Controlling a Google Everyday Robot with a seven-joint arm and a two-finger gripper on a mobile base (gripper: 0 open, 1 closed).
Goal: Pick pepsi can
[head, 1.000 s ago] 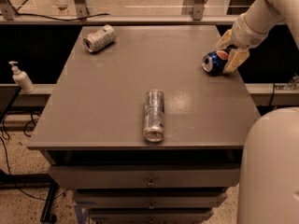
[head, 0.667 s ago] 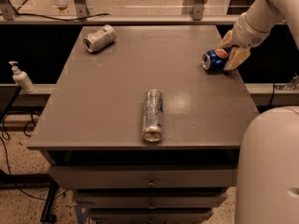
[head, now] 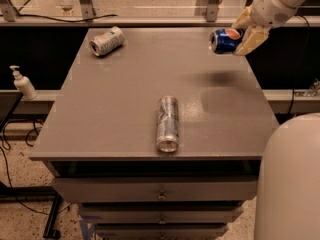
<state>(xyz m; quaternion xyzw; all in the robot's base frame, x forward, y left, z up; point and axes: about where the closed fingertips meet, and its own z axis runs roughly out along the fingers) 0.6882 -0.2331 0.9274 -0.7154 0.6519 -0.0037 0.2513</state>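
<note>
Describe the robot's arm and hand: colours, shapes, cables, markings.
The arm is a smooth, rounded white shell, thick and tube-like. The hand, at the upper right above the table's far right corner, has two flat, tapered fingers in pale cream-yellow. No cables or markings show on either.

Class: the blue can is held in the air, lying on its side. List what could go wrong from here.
1. The gripper seems to hold the pepsi can by one end, sideways above the far right corner of the table. The can might slip out and roll off the edge.
2. A dropped can could also roll into the slim silver can lying mid-table.
</note>
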